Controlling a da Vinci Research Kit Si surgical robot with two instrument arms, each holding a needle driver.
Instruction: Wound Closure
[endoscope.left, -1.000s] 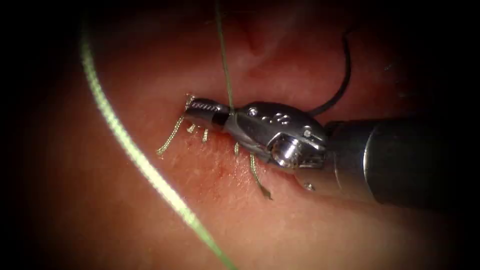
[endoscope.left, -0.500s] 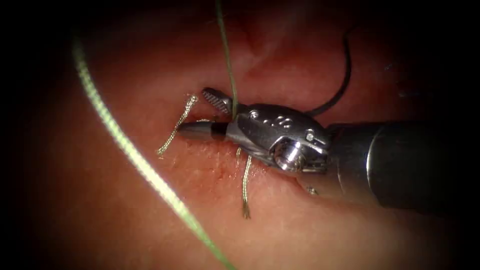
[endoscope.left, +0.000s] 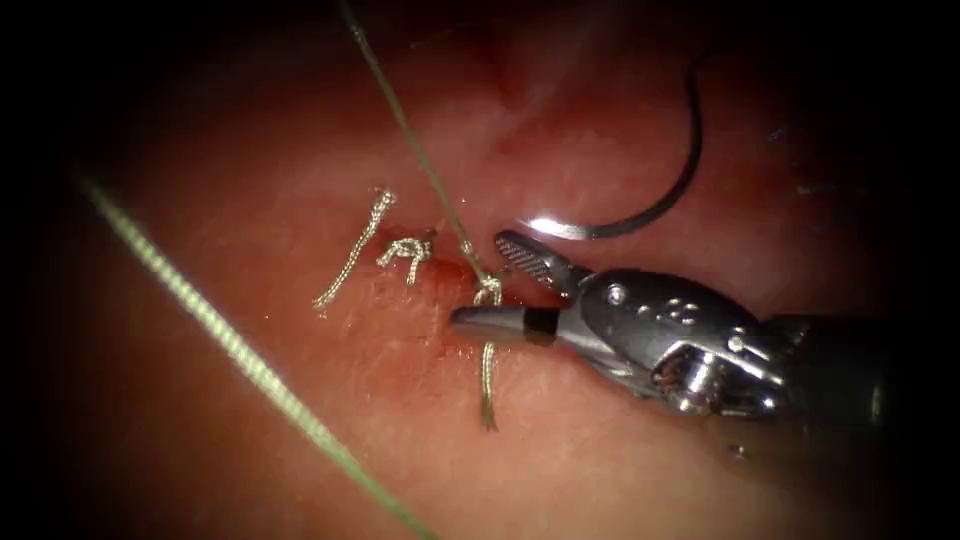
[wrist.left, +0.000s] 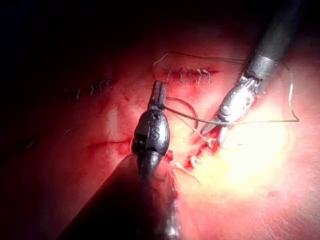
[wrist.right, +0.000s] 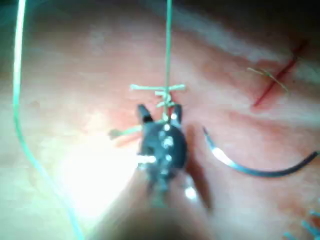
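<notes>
Step in hand: we judge this to be the tying and trimming stage. A second ago the right tool (endoscope.left: 485, 282) was clenched on the thread at the stitch line. Now its jaws stand apart and it has drawn back along its own shaft.

Right tool: released, grasping nothing. The latest knot (endoscope.left: 488, 291) sits between its open jaws, just off the tips.

Left tool (wrist.left: 159, 95): seen in its own wrist view, well apart from the right tool. Thread passes right at its tip, but we cannot tell whether it holds that thread.

Thread (endoscope.left: 410, 135): one thin strand rises taut from the knot between the right tool's jaws and runs away from the tool. A thicker-looking length (endoscope.left: 232, 342) crosses well ahead of the tips.

Needle (endoscope.left: 655, 208): free, held by neither tool. It lies on the tissue (endoscope.left: 300, 150) just beyond the right tool's upper jaw, its bright end nearest that jaw. We see no part of it in the tissue.

Cut ends of thread (endoscope.left: 487, 385): short frayed tails lie below the lower jaw and ahead of the tips, beside an older knot (endoscope.left: 407, 249).

What the next move calls for: in our judgement, a steady hold on the taut strand and a precise placement of the open jaws, clear of the knot itself.

Look of the tissue: pink and moist, with red fluid (endoscope.left: 445, 345) smeared around the stitch line under the tool's tips.
</notes>
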